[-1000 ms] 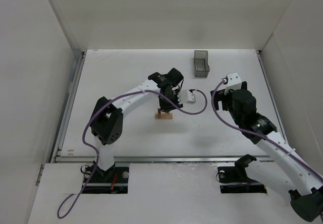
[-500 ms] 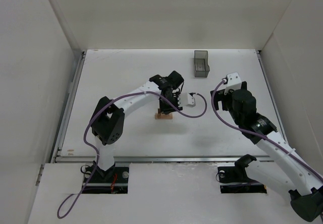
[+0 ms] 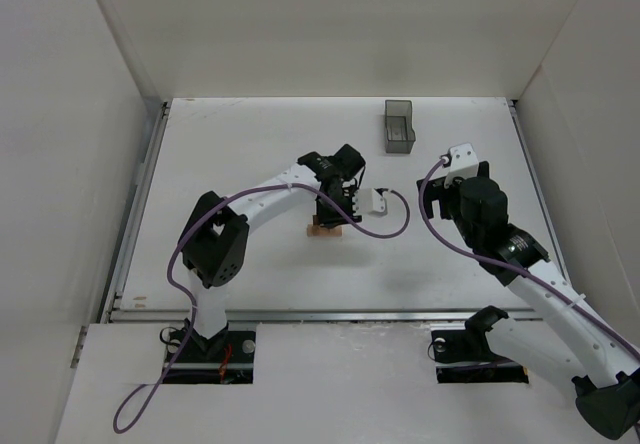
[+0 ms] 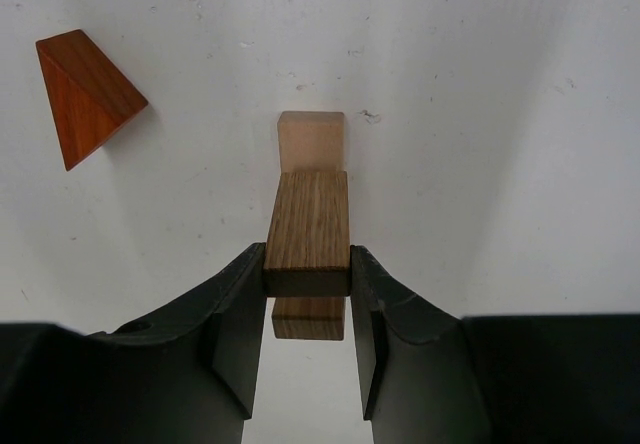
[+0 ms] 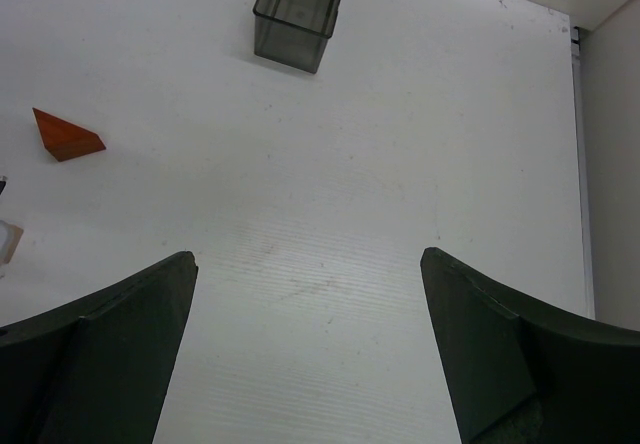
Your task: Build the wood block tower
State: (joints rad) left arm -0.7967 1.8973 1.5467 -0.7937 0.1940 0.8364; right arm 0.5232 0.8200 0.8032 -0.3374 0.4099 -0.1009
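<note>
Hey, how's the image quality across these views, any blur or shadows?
Left wrist view: held block sharp with clear grain, pale block beyond it softer, orange wedge casting a faint shadow. Right wrist view: even light, bin crisp. Top view: flat light, no glare.

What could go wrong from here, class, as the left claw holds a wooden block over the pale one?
1. The held block in the left claw overlaps the pale block only partly; released so, it might tip off.
2. The claw hugs it closely, so opening could drag it askew.
3. The purple cable loops near the blocks and might brush them.
</note>
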